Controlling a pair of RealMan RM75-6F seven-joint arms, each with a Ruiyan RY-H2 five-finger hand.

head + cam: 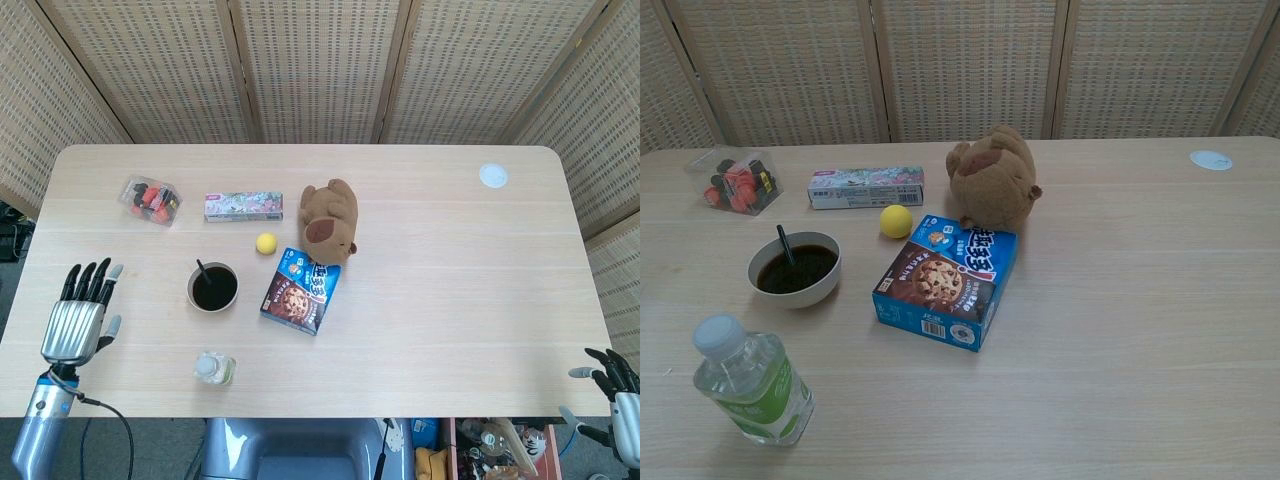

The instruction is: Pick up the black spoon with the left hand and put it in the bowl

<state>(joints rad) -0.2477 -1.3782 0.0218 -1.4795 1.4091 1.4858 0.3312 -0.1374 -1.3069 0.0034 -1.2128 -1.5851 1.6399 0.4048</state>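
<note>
The left hand (78, 318) sits at the near-left edge of the table (450, 300), fingers extended and spread, holding nothing; it appears in the head view only. The right hand (608, 378) is at the near-right corner, off the table edge, fingers loosely apart and likewise empty. The black spoon (786, 245) stands in the bowl (795, 270), bowl end submerged in dark liquid, handle leaning against the far-left rim with its long axis tilted up toward the far left. The bowl lies to the right of the left hand and slightly farther, well apart from it; the left hand is much the nearer of the two. Judged from this layout, the placement is complete and no further reach is required. Beyond the bowl: a water bottle (748, 381) near and just left of it, a biscuit box (946, 279) to its right, a yellow ball (896, 221), a plush toy (991, 179), a flat carton (866, 187) and a clear snack tub (736, 182) on the far side.
</note>
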